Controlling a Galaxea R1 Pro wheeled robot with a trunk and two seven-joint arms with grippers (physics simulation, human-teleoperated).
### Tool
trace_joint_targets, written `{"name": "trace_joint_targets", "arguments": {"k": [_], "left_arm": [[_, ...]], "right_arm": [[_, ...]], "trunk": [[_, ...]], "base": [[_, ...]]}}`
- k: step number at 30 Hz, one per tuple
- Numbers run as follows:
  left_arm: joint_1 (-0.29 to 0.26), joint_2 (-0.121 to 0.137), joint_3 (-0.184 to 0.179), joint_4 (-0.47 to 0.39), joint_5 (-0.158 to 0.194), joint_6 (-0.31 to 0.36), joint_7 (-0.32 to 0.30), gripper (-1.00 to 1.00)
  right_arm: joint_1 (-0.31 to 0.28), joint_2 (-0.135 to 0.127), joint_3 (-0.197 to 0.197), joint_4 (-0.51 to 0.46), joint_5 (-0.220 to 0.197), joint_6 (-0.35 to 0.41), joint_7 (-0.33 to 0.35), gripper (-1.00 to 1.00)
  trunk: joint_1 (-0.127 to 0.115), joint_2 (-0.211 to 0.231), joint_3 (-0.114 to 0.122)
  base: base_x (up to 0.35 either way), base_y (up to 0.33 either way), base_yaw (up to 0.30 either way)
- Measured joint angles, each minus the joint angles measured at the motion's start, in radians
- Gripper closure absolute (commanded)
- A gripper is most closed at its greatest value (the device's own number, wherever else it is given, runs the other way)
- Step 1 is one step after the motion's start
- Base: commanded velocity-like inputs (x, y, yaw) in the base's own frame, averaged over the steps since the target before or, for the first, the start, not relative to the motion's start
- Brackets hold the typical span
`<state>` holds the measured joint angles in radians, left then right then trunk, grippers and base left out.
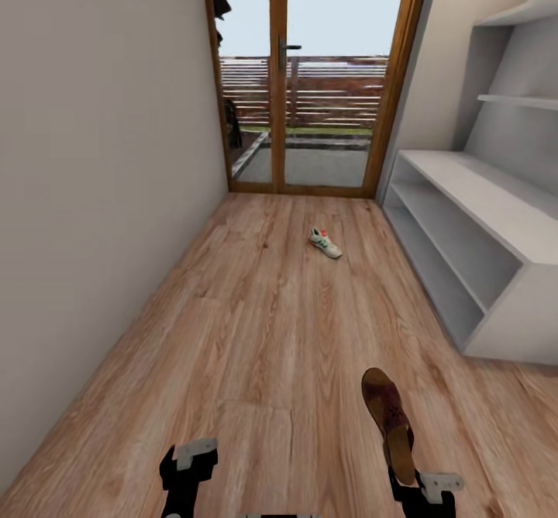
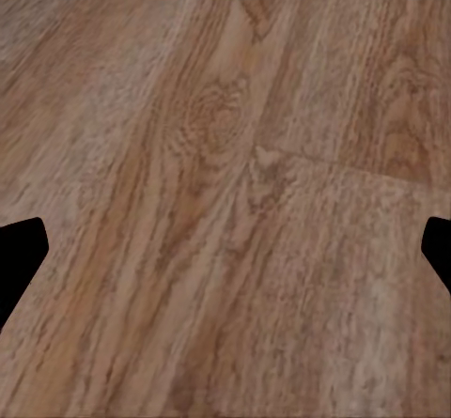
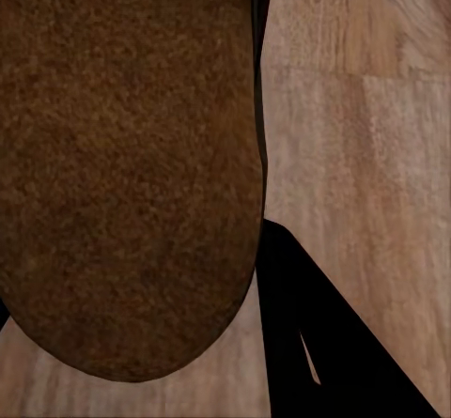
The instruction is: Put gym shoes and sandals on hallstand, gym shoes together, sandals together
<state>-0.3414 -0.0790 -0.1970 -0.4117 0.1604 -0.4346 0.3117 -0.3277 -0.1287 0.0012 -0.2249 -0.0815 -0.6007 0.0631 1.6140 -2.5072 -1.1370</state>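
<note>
One sandal [image 1: 390, 423] was clamped at its heel by the right gripper [image 1: 418, 481]; left gripper [image 1: 186, 467] spread empty; such an end-grip risked it pivoting loose before the hallstand [image 1: 496, 223].

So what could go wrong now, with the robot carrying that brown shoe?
The sandal sticks out far past the right gripper, apparently held by one end, so it might slip or swing loose. Its long toe could also bump the hallstand edge while being set down. The gym shoe lies on the floor ahead, in the way.
</note>
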Motion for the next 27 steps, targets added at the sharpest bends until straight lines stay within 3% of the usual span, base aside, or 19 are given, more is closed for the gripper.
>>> {"name": "trace_joint_targets", "arguments": {"k": [27], "left_arm": [[0.0,0.0,0.0,0.001,0.0,0.0,0.0,-1.0]], "right_arm": [[0.0,0.0,-0.001,0.0,0.0,0.0,0.0,1.0]], "trunk": [[0.0,0.0,0.0]], "base": [[0.34,0.02,0.0]]}}
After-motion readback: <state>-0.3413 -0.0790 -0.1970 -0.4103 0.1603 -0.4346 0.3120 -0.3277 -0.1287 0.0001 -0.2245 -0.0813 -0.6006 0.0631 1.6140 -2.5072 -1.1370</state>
